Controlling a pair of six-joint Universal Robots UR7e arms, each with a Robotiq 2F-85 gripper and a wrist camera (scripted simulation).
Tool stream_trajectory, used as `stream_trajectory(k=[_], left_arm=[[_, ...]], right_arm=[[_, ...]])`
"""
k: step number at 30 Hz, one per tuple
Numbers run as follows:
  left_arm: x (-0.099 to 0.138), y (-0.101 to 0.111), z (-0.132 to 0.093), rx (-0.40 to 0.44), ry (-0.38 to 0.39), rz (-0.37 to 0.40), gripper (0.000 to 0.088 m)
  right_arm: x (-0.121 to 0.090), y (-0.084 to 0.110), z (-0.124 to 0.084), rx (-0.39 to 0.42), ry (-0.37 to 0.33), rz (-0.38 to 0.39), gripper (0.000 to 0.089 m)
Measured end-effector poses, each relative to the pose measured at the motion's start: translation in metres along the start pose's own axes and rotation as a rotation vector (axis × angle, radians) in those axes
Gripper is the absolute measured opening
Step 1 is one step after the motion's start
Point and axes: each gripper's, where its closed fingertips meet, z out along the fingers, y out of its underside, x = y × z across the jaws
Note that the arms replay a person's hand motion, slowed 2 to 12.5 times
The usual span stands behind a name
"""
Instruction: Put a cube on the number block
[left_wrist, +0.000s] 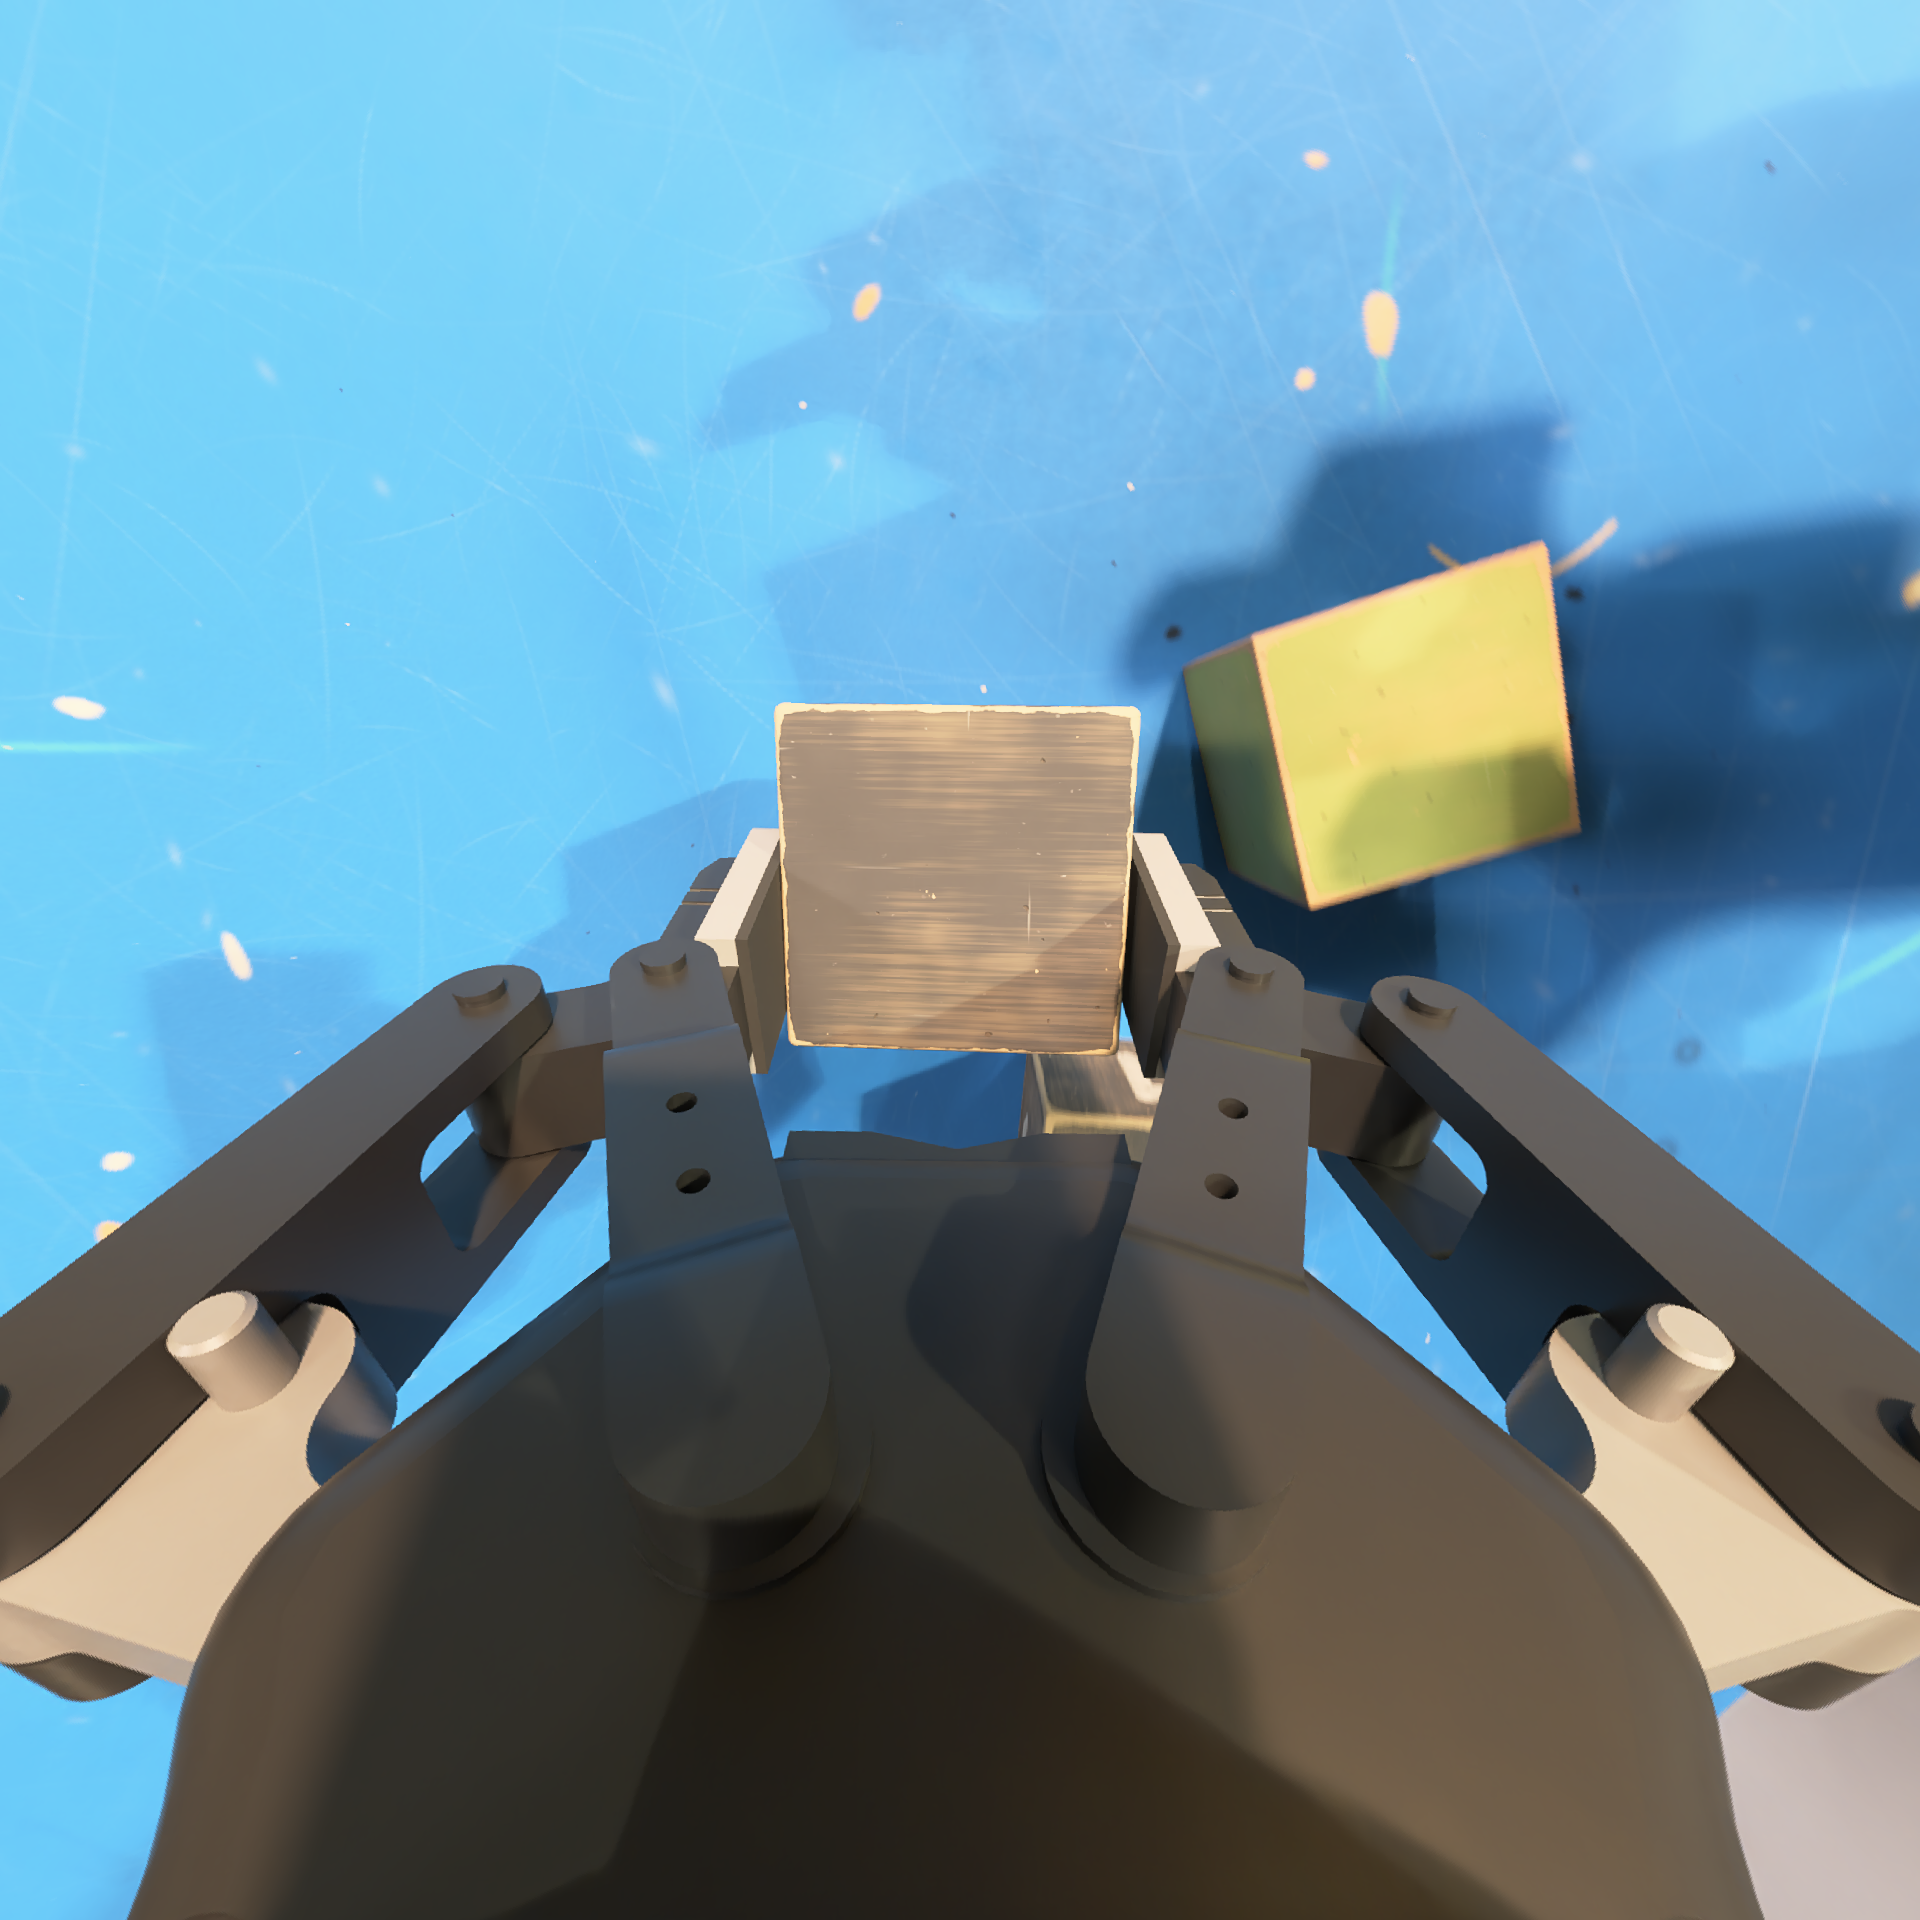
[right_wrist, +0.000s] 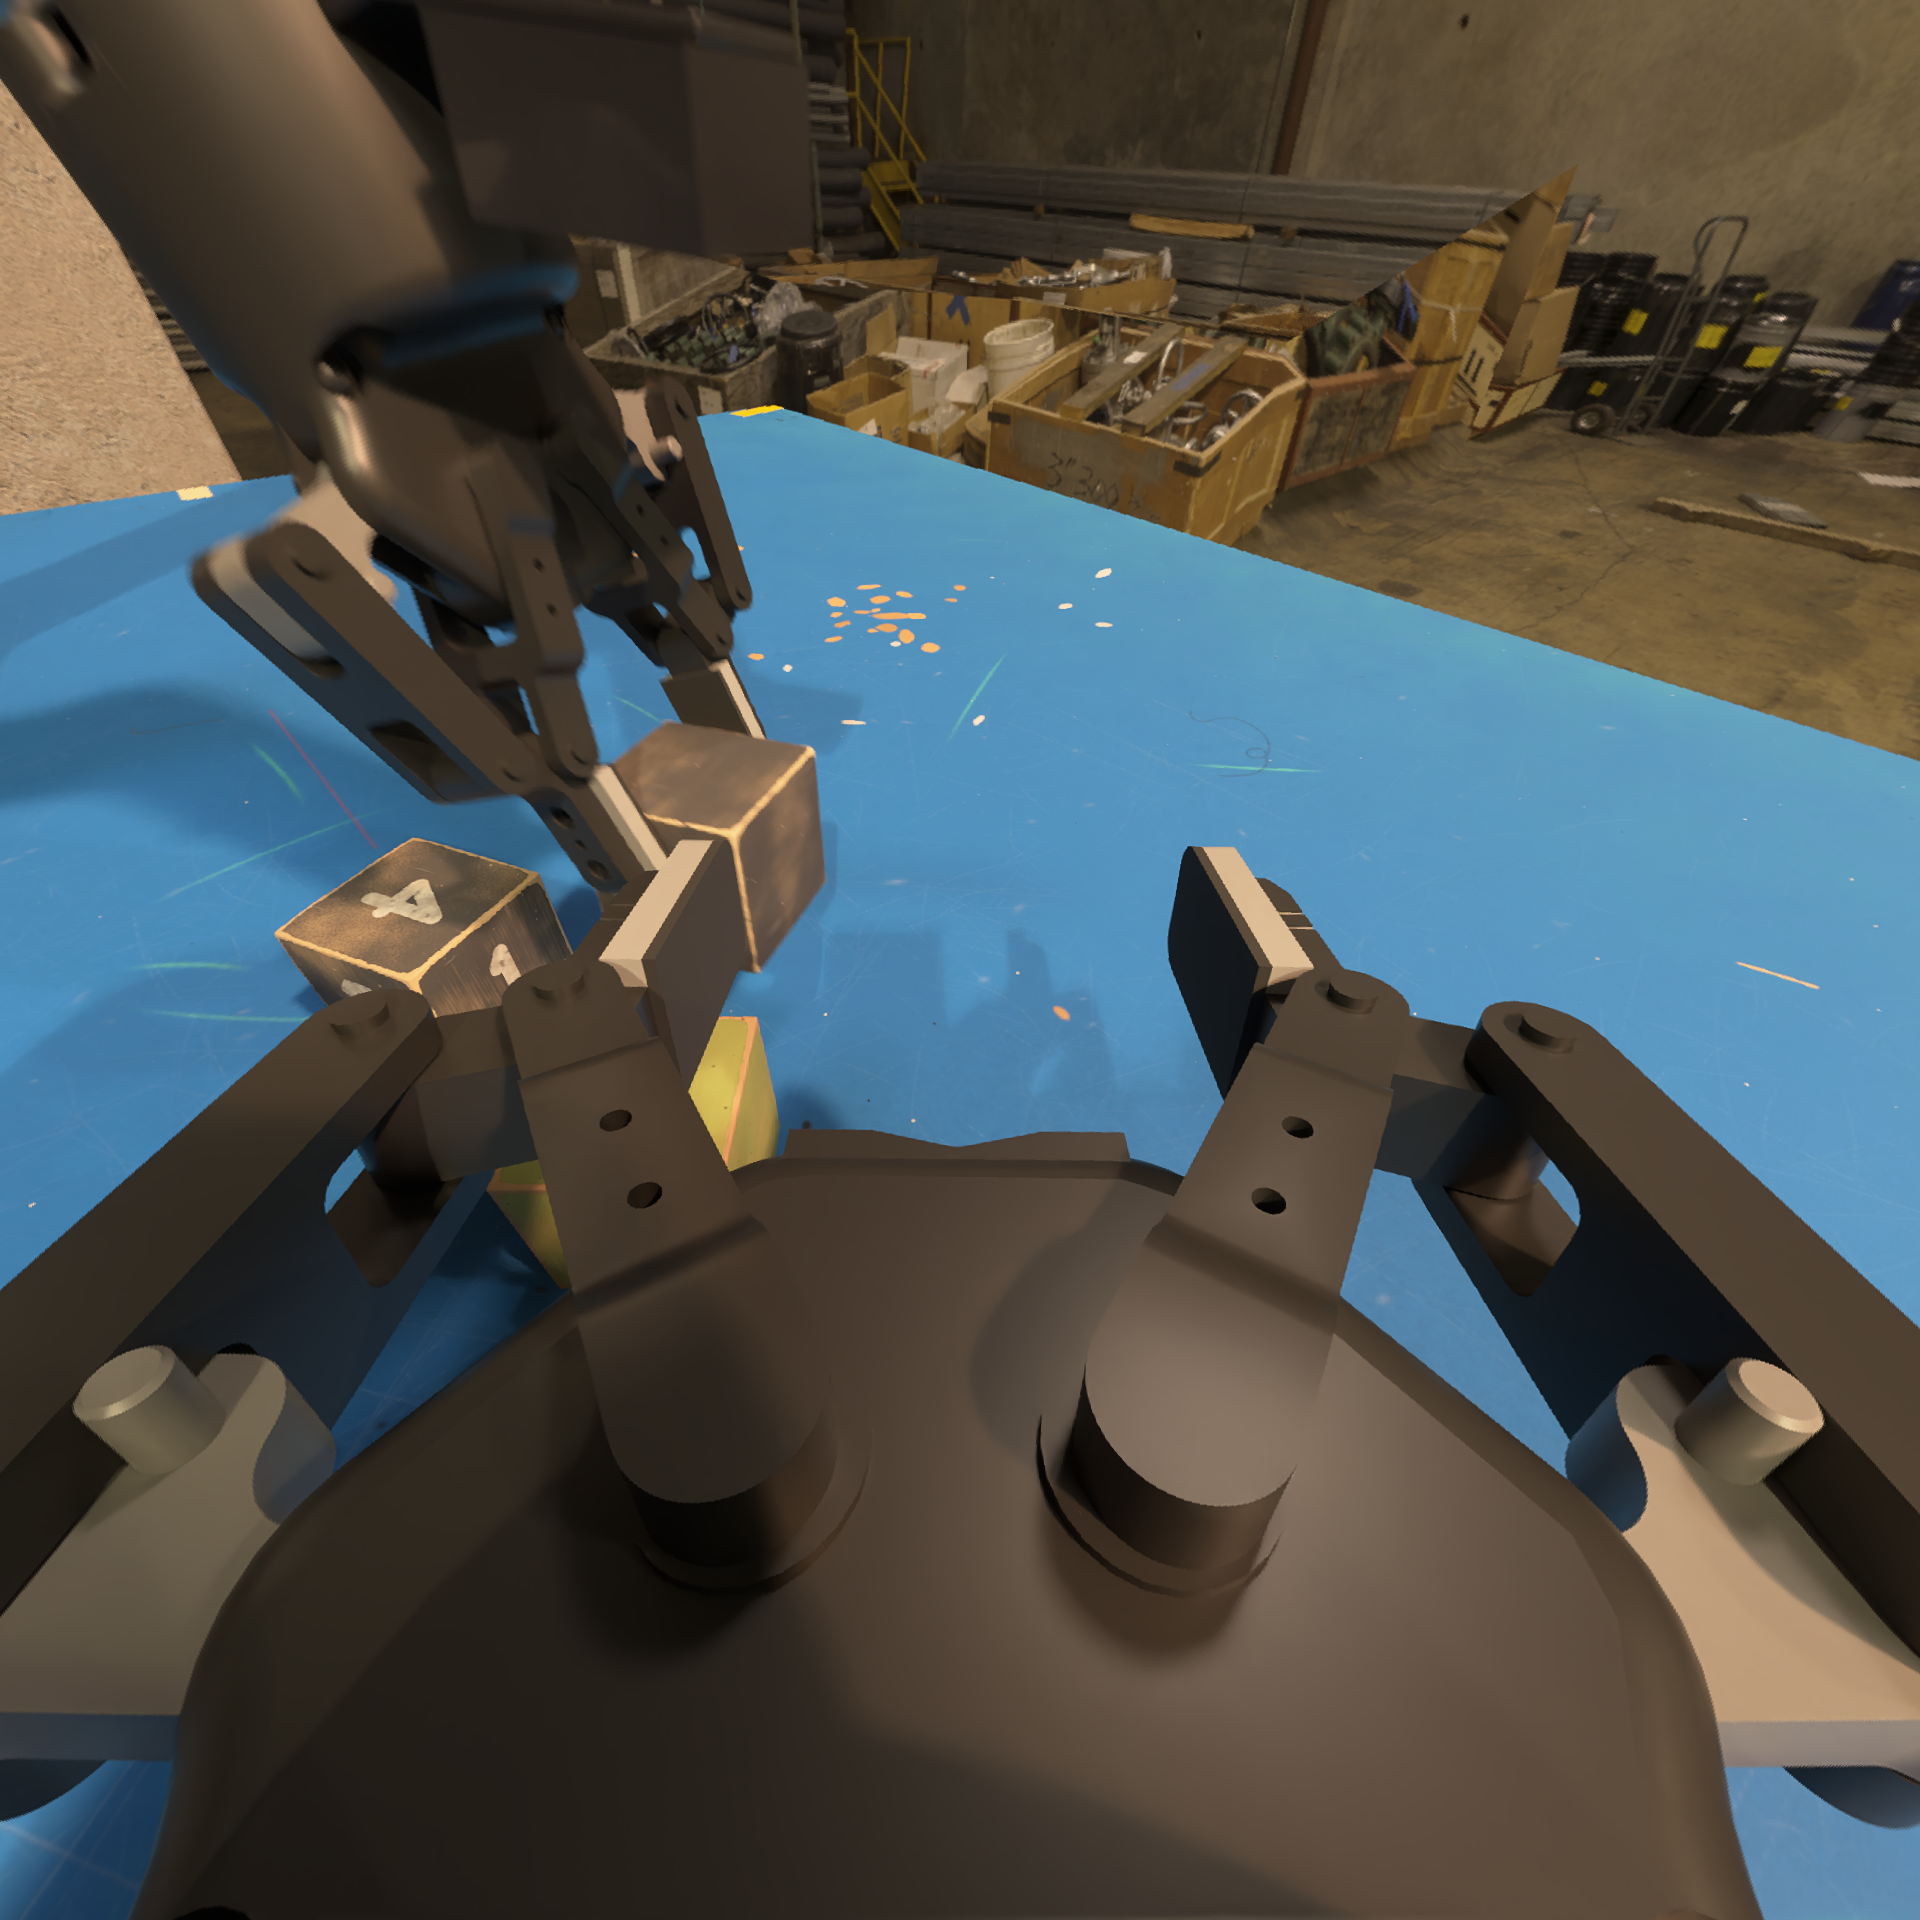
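Left end effector (right_wrist: 686, 800) grips brown cube (right_wrist: 727, 821) above desk (right_wrist: 1143, 831); number block (right_wrist: 416, 925) lies just beside, lower. Right end effector (right_wrist: 935, 935) released, empty.

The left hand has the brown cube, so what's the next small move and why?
Probably carry the brown cube sideways until it sits above the number block. The left hand holds it clear of the table, beside the block rather than over it.

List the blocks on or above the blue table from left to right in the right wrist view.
Number block resting on the table → yellow-green cube, partly hidden behind the right claw's finger → brown cube, held off the table in the left claw.
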Motion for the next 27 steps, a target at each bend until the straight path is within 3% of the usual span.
stream_trajectory(k=[6,13,27], left_arm=[[0.0,0.016,-0.035,-0.015,0.01,0.152,0.0525],[0.018,0.036,-0.063,0.005,0.115,0.284,0.0525],[0.032,0.062,-0.067,0.036,0.138,0.382,0.0525]], right_arm=[[-0.001,0.002,0.001,-0.008,-0.005,-0.004,0.0723],[-0.002,0.004,0.003,-0.015,-0.003,-0.011,0.0723],[-0.004,0.008,0.006,-0.028,-0.008,-0.013,0.0724]])
